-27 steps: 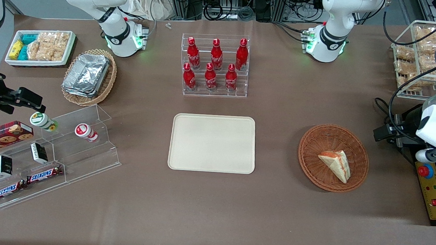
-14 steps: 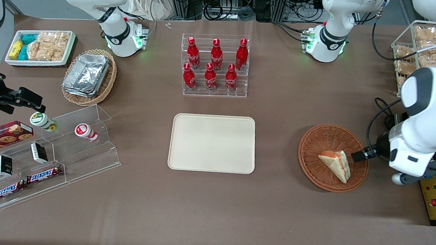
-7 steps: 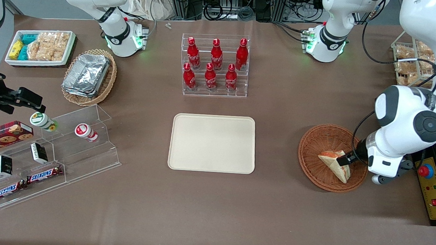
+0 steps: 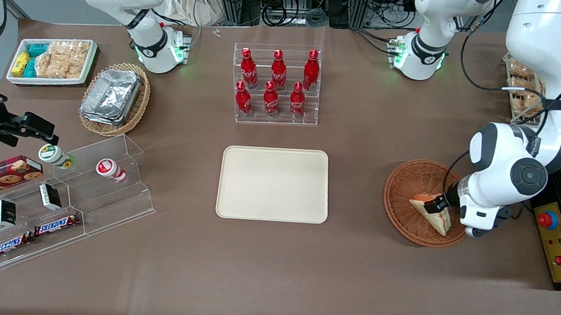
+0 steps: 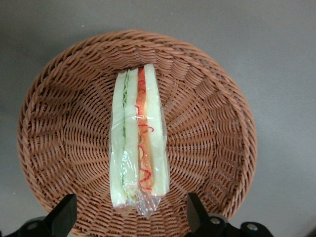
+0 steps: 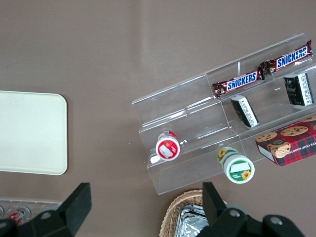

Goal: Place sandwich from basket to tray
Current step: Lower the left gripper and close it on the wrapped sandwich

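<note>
Wicker basket [image 4: 407, 194] near working arm's end of table holds wrapped sandwich [image 5: 138, 143], wedge on edge near basket centre. Gripper [image 4: 437, 204] hovers directly over it, fingers [image 5: 63, 217] spread wide, holding nothing, one each side of wedge's long axis. Contact apparently not yet made. Cream tray [image 4: 271, 215] waits at table centre, well apart.

We see that the left arm has swung in from the working arm's end of the table, and its gripper [image 4: 437, 204] now hangs over the basket [image 4: 400, 194], where earlier it was off past the rim. Its fingers [image 5: 63, 216] are spread wide, one on each side of the sandwich [image 5: 138, 143], not touching it.
</note>
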